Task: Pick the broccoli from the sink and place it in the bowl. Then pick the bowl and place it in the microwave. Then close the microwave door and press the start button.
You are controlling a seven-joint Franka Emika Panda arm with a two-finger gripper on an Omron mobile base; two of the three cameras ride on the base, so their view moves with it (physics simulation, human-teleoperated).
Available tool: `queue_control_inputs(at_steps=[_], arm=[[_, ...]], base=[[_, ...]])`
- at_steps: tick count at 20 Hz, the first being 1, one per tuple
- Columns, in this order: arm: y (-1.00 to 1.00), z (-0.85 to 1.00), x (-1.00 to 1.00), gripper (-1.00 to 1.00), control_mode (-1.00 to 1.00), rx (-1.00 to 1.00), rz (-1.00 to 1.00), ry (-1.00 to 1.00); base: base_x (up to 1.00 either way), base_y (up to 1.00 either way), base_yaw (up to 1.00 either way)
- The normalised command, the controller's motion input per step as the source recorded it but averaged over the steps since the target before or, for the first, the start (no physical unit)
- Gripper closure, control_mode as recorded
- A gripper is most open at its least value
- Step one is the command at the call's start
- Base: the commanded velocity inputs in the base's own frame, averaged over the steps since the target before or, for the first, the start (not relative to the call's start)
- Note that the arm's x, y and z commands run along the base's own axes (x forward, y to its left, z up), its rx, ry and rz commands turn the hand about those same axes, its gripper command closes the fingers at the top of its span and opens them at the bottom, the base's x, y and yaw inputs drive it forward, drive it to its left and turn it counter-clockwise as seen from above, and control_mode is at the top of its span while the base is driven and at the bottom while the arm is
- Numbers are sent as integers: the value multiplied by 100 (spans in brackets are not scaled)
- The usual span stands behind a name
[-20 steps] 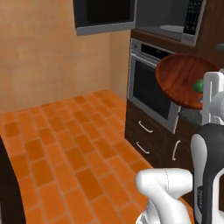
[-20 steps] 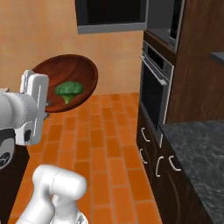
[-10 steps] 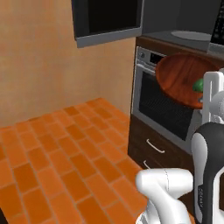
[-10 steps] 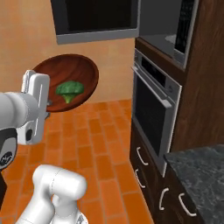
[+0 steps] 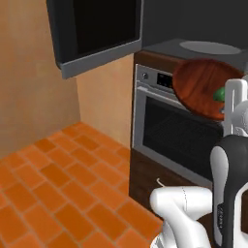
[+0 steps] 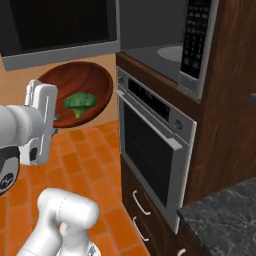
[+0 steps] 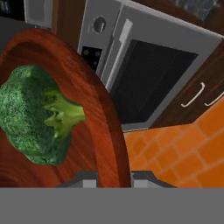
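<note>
My gripper (image 6: 54,119) is shut on the rim of the reddish-brown wooden bowl (image 6: 89,84) and holds it tilted in the air. The dark-green broccoli (image 6: 80,102) lies inside the bowl. From the left, the bowl (image 5: 201,87) and broccoli (image 5: 220,94) hang in front of the oven, with the gripper (image 5: 228,112) at the bowl's right rim. In the hand view the gripper (image 7: 113,176) pinches the bowl's (image 7: 103,118) edge beside the broccoli (image 7: 33,111). The microwave (image 6: 162,50) stands open above the oven, its door (image 5: 97,34) swung out to the left. The sink is out of view.
A steel oven (image 6: 152,145) with a bar handle sits under the microwave, with dark wood drawers (image 6: 145,210) below it. The microwave's control panel (image 6: 197,40) is on the right. A dark stone counter (image 6: 225,220) lies at the lower right. Orange brick floor (image 5: 53,189) spreads left.
The whole scene has shifted: the base has driven closer to the oven and microwave, which now look larger. The bowl with the broccoli stays in my grip.
</note>
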Motion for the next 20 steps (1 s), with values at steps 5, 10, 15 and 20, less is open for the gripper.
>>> queue_control_inputs(at_steps=[5, 10, 15, 20], arm=[[0, 0, 0, 100, 100, 0, 0, 0], [0, 0, 0, 100, 100, 0, 0, 0], [0, 0, 0, 100, 100, 0, 0, 0], [0, 0, 0, 100, 100, 0, 0, 0]], base=[[81, 8, -26], [77, 6, -26], [29, 5, -24], [26, 1, -46]])
